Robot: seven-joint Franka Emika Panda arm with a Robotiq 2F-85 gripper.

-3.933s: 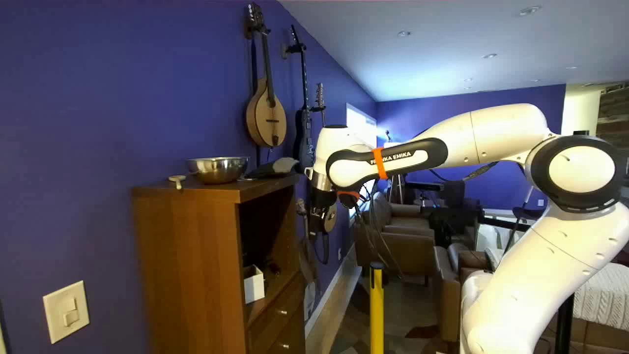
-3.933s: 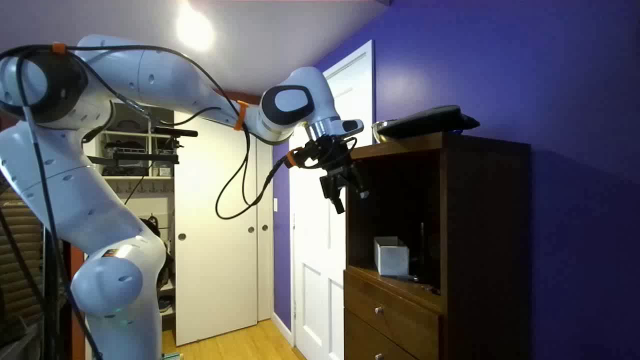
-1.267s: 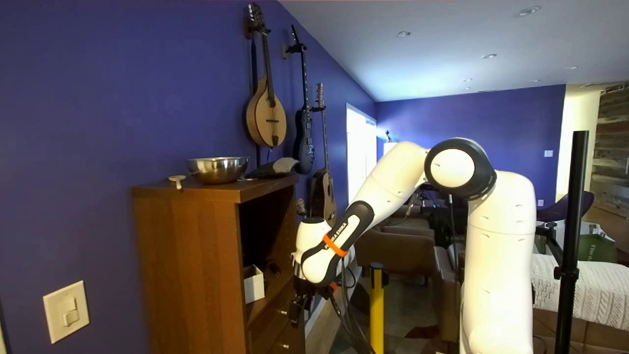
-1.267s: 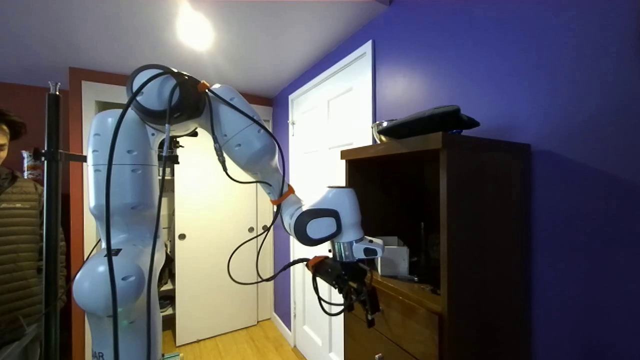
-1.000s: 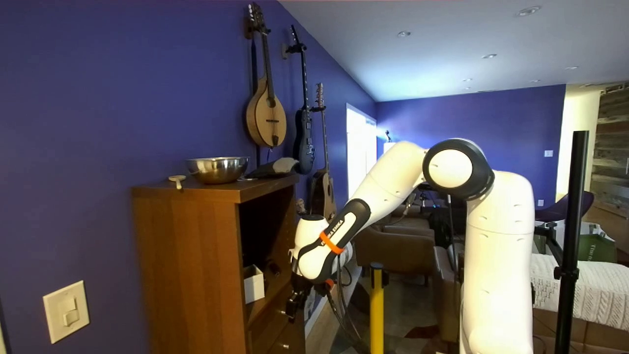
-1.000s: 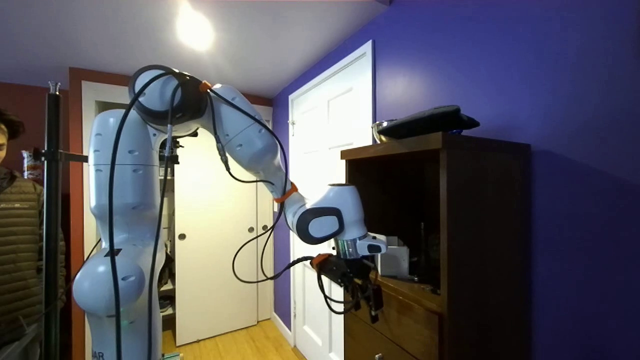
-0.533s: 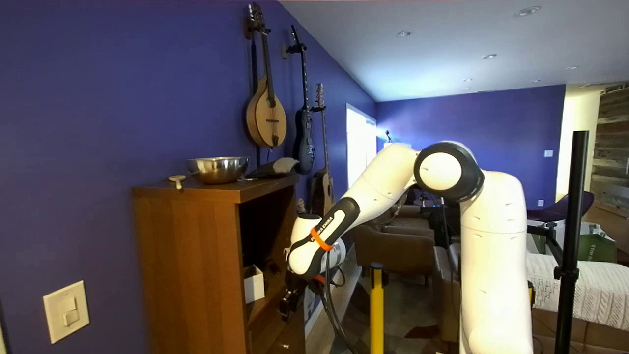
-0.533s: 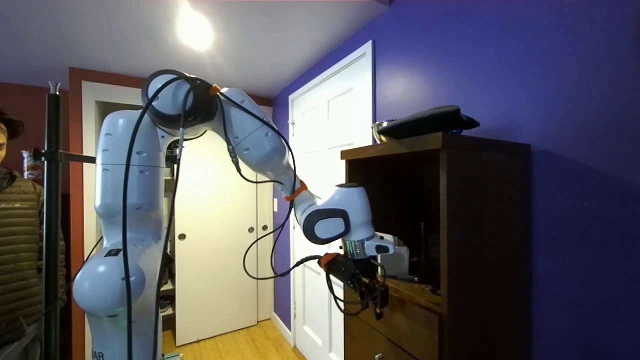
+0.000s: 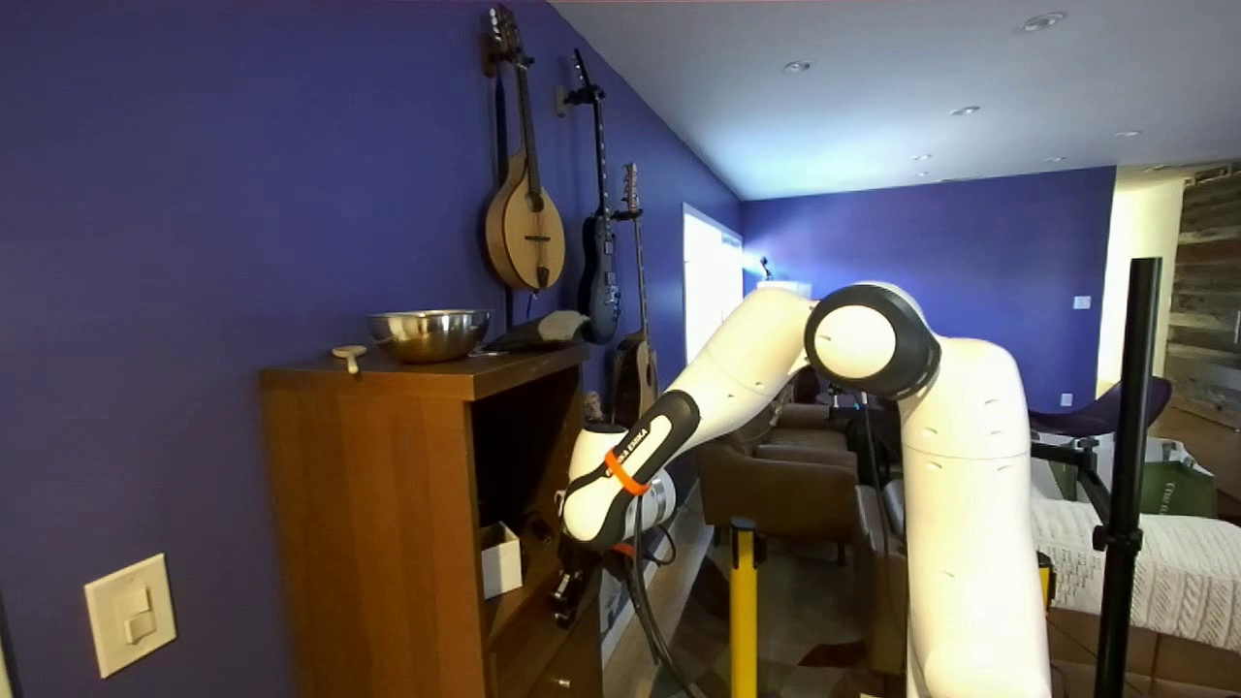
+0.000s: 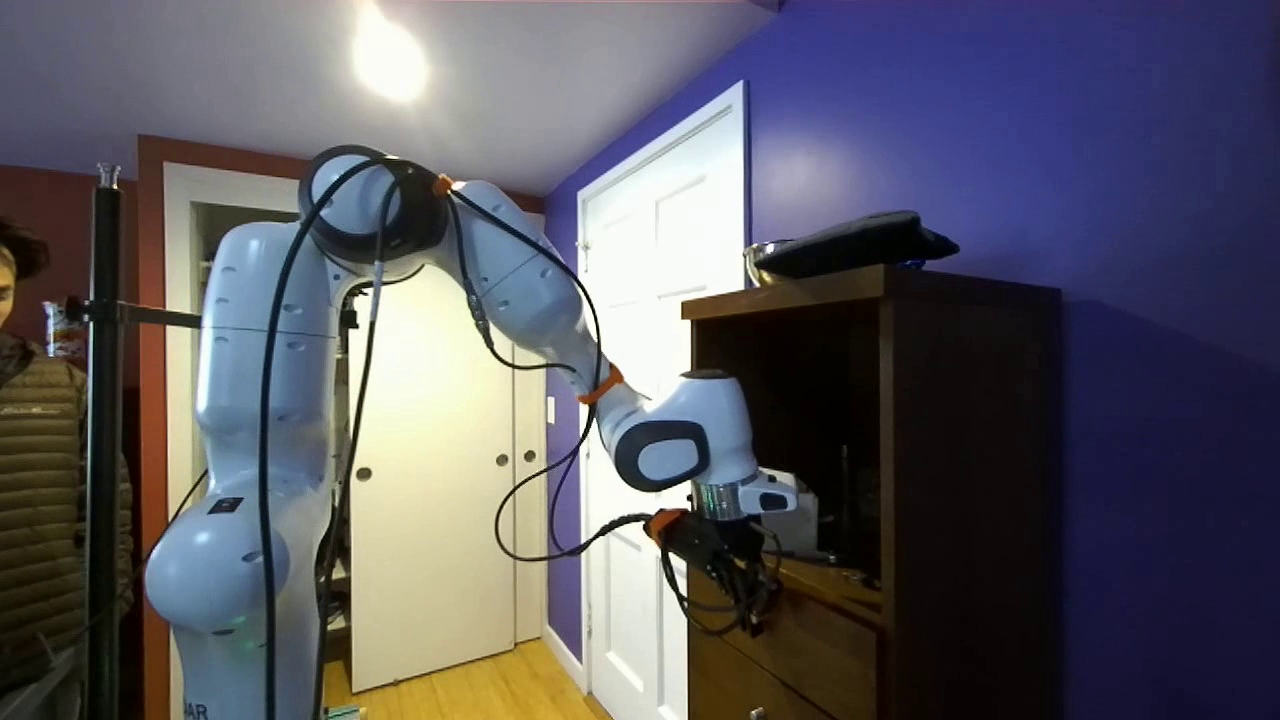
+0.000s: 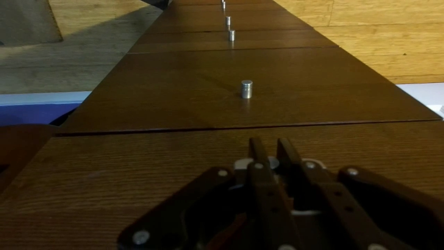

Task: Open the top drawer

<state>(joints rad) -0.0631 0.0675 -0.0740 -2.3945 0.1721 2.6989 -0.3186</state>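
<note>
The top drawer is the brown wooden front just under the cabinet's doorless compartment; in the exterior views it looks pushed in. In the wrist view the top drawer is the nearest panel, split by a dark seam from the panel beyond. My gripper reaches over this panel with its fingers drawn close together. A small grey round knob shows between them, mostly hidden, and they are shut on it. In an exterior view the gripper covers the spot of that knob. The gripper also sits against the drawer front here.
Lower drawer fronts with silver knobs run on below. A white box stands in the compartment just above my gripper. On the cabinet top rest a metal bowl and a dark bag-like thing. A yellow post stands nearby.
From beside the cabinet's upper part, the arm has come down to the top drawer. Over the last second the gripper has moved in towards the front and its fingers have closed on the knob.
</note>
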